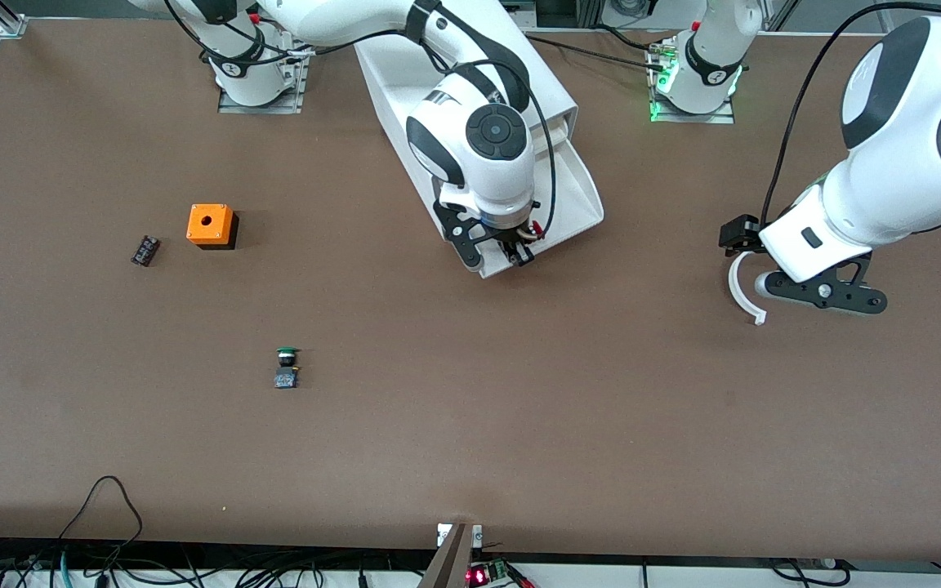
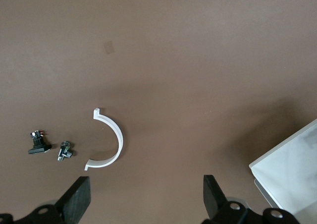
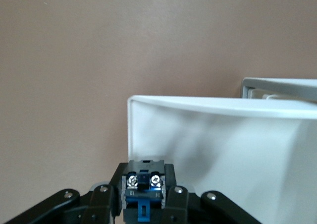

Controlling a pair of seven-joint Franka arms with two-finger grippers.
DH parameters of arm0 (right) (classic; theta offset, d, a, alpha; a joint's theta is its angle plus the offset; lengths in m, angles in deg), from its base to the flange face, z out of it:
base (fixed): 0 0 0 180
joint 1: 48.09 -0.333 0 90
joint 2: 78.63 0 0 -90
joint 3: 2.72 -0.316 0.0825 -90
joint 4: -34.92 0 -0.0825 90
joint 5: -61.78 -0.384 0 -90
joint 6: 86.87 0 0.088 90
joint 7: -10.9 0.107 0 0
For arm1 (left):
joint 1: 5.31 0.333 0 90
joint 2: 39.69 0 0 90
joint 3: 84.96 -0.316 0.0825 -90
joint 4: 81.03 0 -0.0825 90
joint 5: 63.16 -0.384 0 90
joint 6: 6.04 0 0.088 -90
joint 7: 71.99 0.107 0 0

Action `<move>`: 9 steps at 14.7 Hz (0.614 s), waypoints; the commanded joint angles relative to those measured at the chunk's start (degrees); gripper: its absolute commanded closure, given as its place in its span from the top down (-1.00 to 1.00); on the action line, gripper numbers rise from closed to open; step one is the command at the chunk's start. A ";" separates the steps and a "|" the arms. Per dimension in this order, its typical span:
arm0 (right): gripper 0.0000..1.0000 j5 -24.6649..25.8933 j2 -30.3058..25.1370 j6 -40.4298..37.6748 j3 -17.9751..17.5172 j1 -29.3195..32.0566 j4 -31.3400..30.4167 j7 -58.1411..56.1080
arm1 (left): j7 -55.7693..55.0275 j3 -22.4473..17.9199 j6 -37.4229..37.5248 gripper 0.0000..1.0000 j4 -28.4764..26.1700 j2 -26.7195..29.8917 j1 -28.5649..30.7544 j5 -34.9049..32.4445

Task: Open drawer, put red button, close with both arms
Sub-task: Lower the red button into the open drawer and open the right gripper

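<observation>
Red button (image 3: 143, 192) is sitting clamped between the fingers of the right gripper (image 1: 517, 249), its blue base and two silver screw heads facing the right wrist camera, with no cap showing beyond the fingertips. In the front view only a speck of red is peeking out beside the fingers. Just ahead of the button, the drawer (image 1: 577, 192) is standing pulled out of the cabinet (image 1: 470, 82), and the right gripper is hanging over the drawer's front lip at the corner nearest the front camera. The button is therefore lying at the edge of the tray rather than clearly over its floor. By my judgement, the coming move turns on that: the gripper needs to carry a little way toward the cabinet so the release drops the button inside the walls.

Well apart, toward the left arm's end of the table, the left gripper (image 1: 826, 290) is waiting with its fingers spread wide and nothing between them, over a white curved strip (image 2: 109, 140) and two small dark parts (image 2: 49, 148). The right arm is plainly the nearer one.

Toward the right arm's end, the green button (image 1: 287, 367), an orange box (image 1: 210, 224) and a small dark block (image 1: 144, 250) are lying untouched.
</observation>
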 commanded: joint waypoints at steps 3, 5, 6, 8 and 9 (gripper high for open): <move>-0.64 -1.38 0.43 1.08 0.39 -1.21 -0.45 4.78 | -2.09 0.01 0.63 1.00 2.38 -1.70 0.44 1.96; 0.36 -4.01 0.25 1.08 0.48 -1.12 -0.45 5.67 | -2.09 -0.17 0.63 1.00 2.38 -1.70 0.88 1.96; 0.99 -3.94 0.25 1.08 0.48 -1.21 -0.37 5.67 | -2.09 -0.25 0.63 1.00 2.38 -1.70 0.97 1.96; 1.00 -3.76 0.07 1.08 0.83 -1.12 -0.10 5.67 | -2.17 -0.43 0.63 1.00 2.29 -1.70 0.97 1.87; 1.00 -3.76 -0.10 1.08 1.01 -0.86 0.33 5.67 | -2.09 -0.43 0.63 1.00 2.20 -1.70 0.97 1.87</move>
